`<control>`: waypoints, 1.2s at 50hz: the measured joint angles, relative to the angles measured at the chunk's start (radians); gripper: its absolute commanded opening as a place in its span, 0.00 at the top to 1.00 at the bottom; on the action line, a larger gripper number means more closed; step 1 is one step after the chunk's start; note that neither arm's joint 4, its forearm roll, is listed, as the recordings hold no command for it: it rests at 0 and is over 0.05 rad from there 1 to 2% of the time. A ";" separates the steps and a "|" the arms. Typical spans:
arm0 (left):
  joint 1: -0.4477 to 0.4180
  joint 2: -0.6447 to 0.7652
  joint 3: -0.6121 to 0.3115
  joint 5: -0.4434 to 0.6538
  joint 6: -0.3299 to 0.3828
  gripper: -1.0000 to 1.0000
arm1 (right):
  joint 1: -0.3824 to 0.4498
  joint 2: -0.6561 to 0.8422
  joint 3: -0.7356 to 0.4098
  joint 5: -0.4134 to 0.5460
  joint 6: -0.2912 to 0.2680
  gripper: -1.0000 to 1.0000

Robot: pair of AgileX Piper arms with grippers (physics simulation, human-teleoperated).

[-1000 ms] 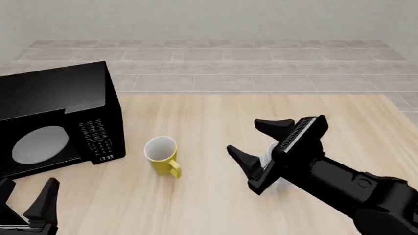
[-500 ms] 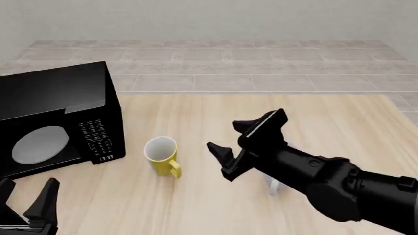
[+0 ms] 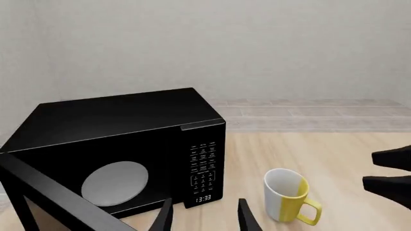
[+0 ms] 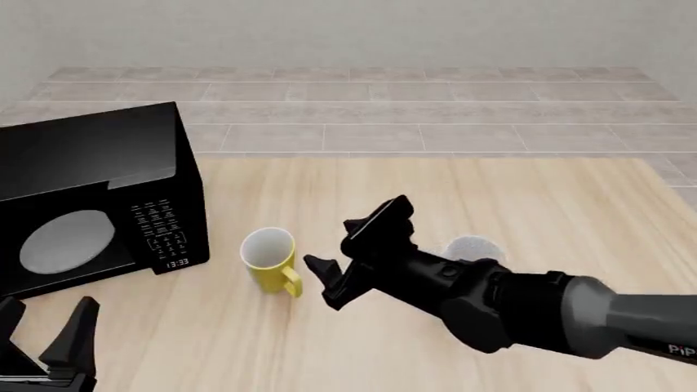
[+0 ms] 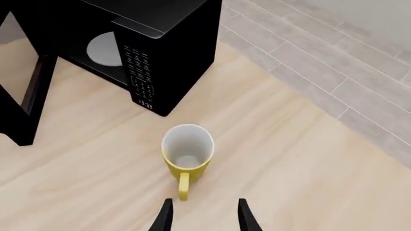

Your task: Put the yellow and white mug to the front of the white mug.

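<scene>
The yellow and white mug stands upright on the wooden table, its handle toward the front. It also shows in the left wrist view and the right wrist view. The white mug stands to its right, its lower part hidden behind my right arm. My right gripper is open and empty, just right of the yellow mug and apart from it; in its own view the fingers point at the mug's handle. My left gripper is open and empty at the front left corner, also seen in its own view.
A black microwave stands at the left of the table, close to the yellow mug, its door swung open toward the front. The table's far edge meets a tiled floor.
My right gripper has moved left, from over the white mug to beside the yellow mug, and the white mug now shows. The left arm has not moved.
</scene>
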 measured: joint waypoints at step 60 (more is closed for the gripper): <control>0.000 0.000 0.000 0.000 0.000 0.00 | 0.041 0.454 -0.187 -0.093 0.115 0.00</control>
